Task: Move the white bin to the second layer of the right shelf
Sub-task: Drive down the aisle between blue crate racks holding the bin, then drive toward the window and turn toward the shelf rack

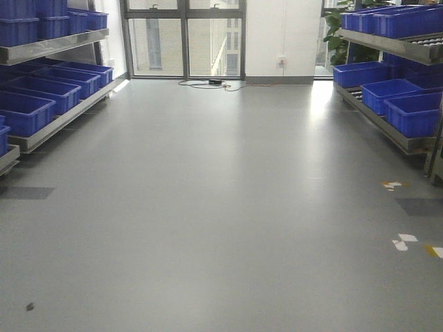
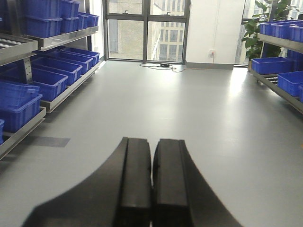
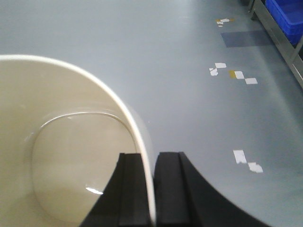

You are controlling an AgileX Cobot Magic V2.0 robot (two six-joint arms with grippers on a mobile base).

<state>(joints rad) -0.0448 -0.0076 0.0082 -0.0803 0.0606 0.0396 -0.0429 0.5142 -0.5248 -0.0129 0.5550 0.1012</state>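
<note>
The white bin (image 3: 57, 142) fills the left of the right wrist view, empty, hanging above the grey floor. My right gripper (image 3: 150, 155) is shut on its rim, one finger (image 3: 130, 184) inside the wall and the other outside. In the left wrist view my left gripper (image 2: 152, 141) is shut with nothing between its pads, pointing down the aisle. The right shelf (image 1: 398, 135) stands along the right wall. Its upper visible level (image 1: 428, 43) has a steel rail and white rollers. Neither gripper nor the bin shows in the front view.
Blue crates (image 1: 398, 93) fill the right rack and more blue crates (image 1: 41, 97) fill the left rack (image 1: 62, 121). The grey floor (image 1: 221, 207) runs between them to a window. A cable (image 1: 208, 84) lies at the far end. Tape marks (image 1: 405, 242) dot the floor on the right.
</note>
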